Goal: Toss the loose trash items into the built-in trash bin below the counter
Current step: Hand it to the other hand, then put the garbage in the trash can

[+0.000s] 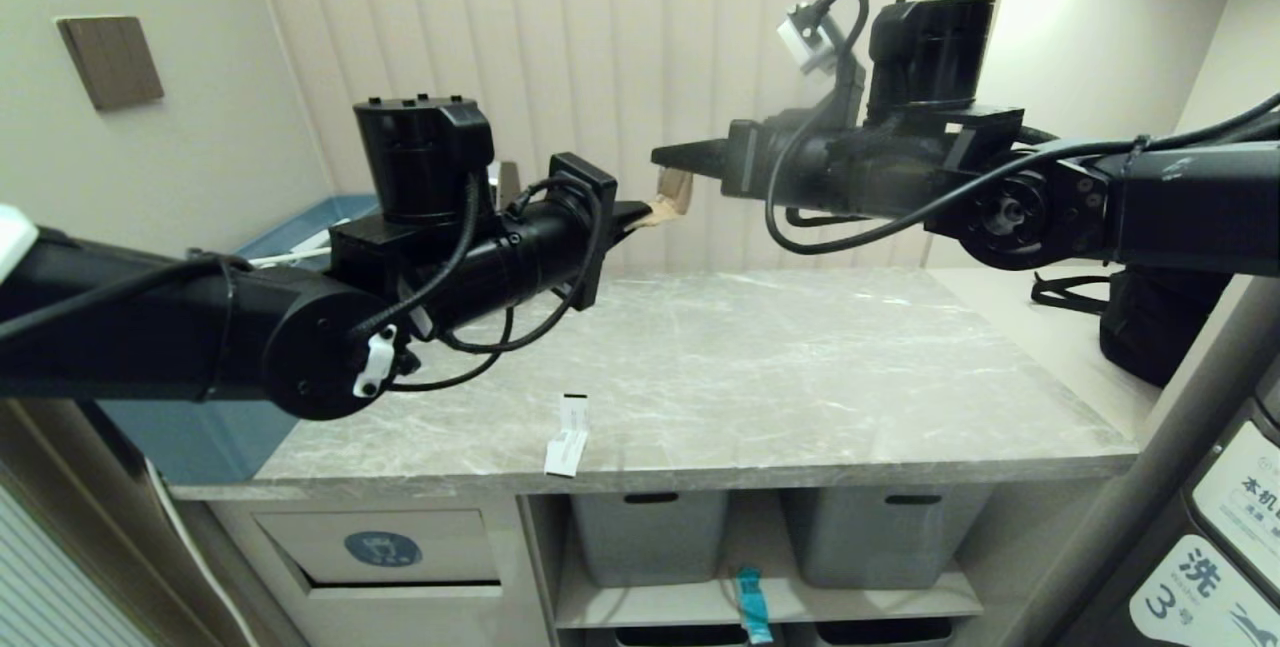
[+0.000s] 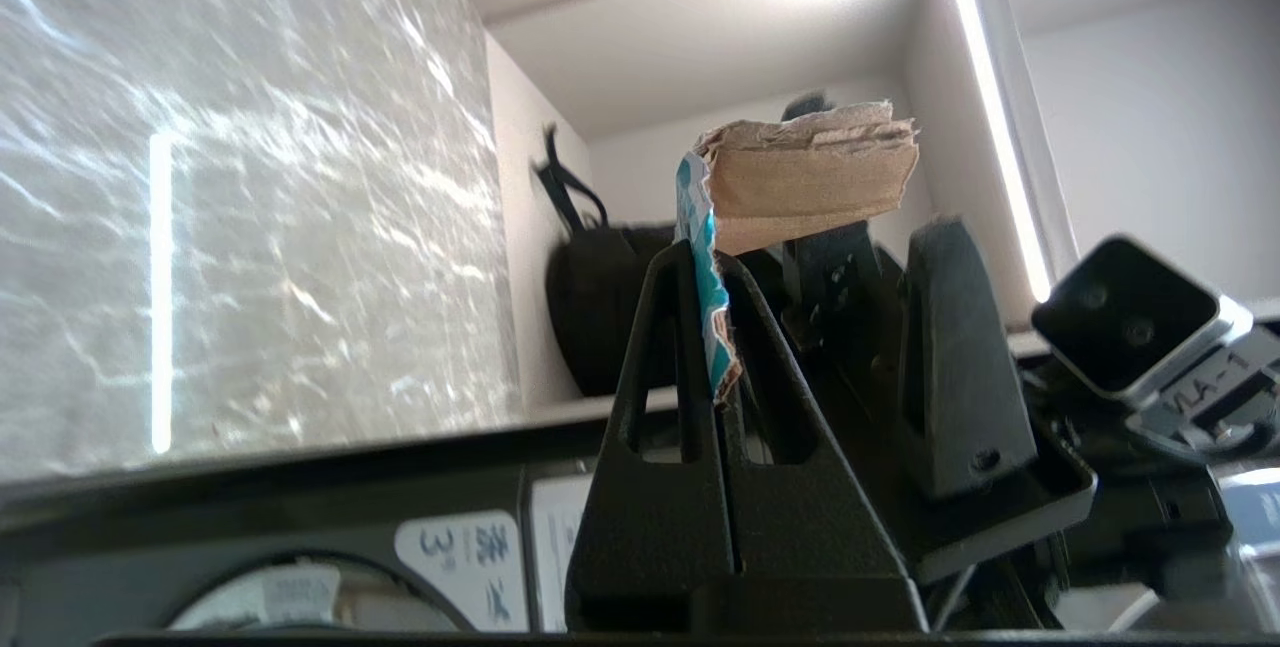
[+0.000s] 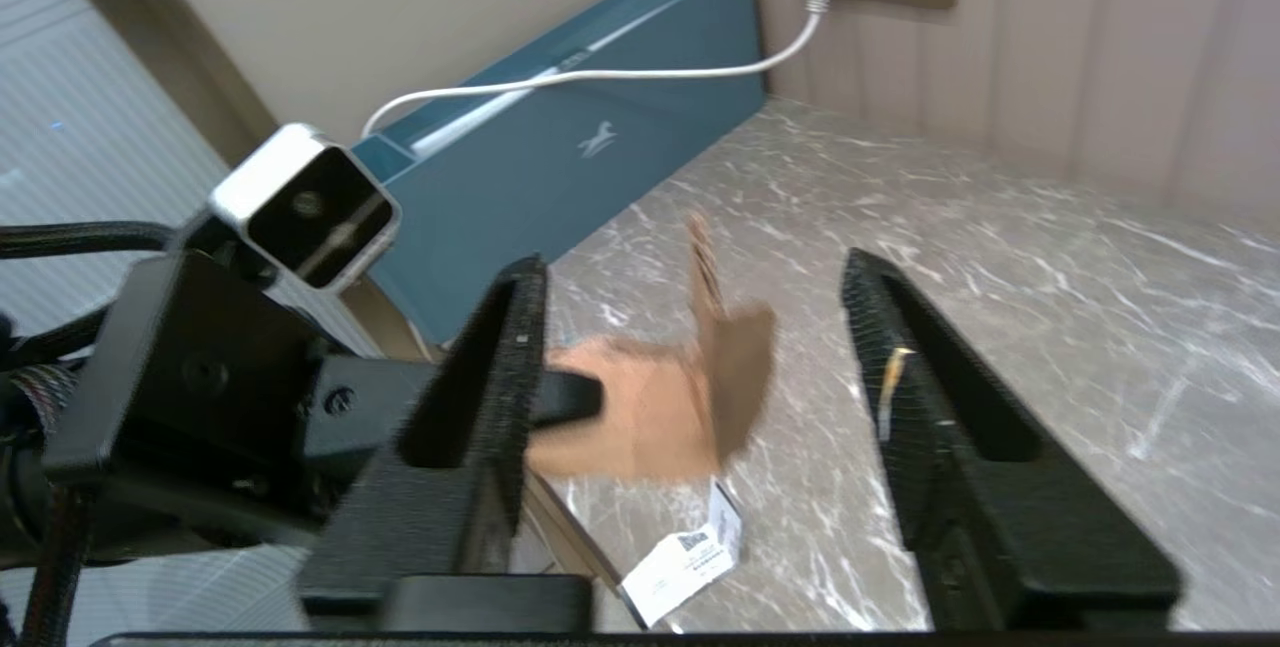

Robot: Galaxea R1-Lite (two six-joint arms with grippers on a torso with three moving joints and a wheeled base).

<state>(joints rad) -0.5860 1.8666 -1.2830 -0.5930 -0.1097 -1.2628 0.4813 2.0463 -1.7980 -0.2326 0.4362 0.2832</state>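
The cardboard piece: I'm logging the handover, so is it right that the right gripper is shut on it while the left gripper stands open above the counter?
No, the grippers are swapped. The left gripper is shut on the cardboard piece, as the left wrist view shows; the right gripper stands open around it, above the counter.

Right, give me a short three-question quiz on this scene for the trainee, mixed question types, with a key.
1. True or false: the left gripper is shut on the tan cardboard piece.
2. Where does the white paper strip lie? A) near the front edge of the counter B) on the shelf between the grey baskets C) in the long teal-blue box
3. Fill in: the right gripper has its fingers ____ on either side of the cardboard.

Key: 1 true; 2 A; 3 open.
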